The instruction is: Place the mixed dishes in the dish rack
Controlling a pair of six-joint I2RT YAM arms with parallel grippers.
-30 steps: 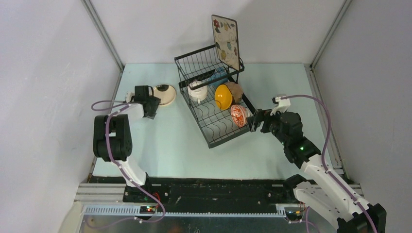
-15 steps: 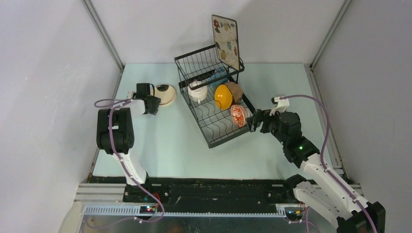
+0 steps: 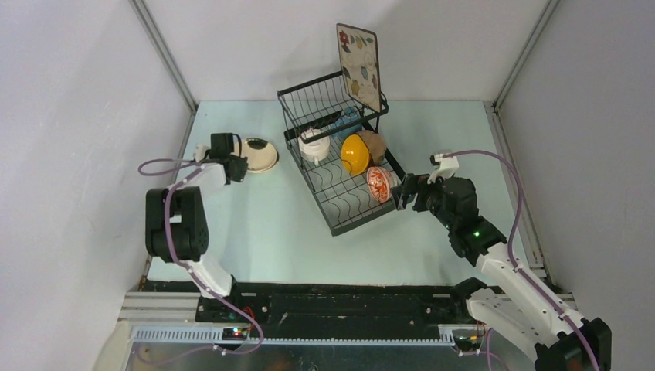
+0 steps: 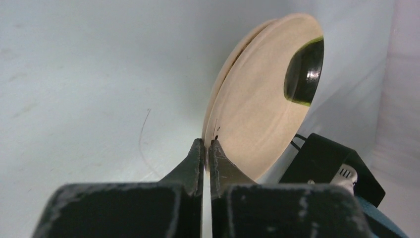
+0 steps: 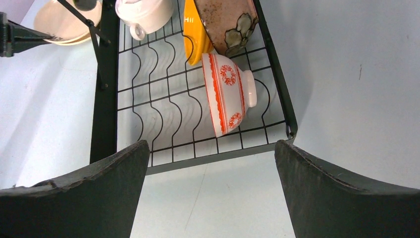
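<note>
Two stacked round cream plates (image 3: 260,154) lie on the table left of the dish rack (image 3: 337,220). My left gripper (image 3: 235,167) is shut on the near rim of the top plate (image 4: 262,109), whose rim is pinched between the fingertips (image 4: 198,148). In the rack are the square cream floral plate (image 3: 359,66), white two-handled cup (image 3: 314,144), blue mug (image 3: 347,120), yellow bowl (image 3: 354,154), brown bowl (image 3: 375,144) and red-patterned bowl (image 5: 225,94). My right gripper (image 5: 210,148) hangs open and empty just off the rack's near right corner.
The black wire rack stands at an angle mid-table, with its raised basket (image 3: 317,97) at the back. Grey walls close in left, right and behind. The left arm's cable (image 3: 158,166) loops near the left wall.
My left gripper closed on the top plate's rim. The right arm has barely moved.
</note>
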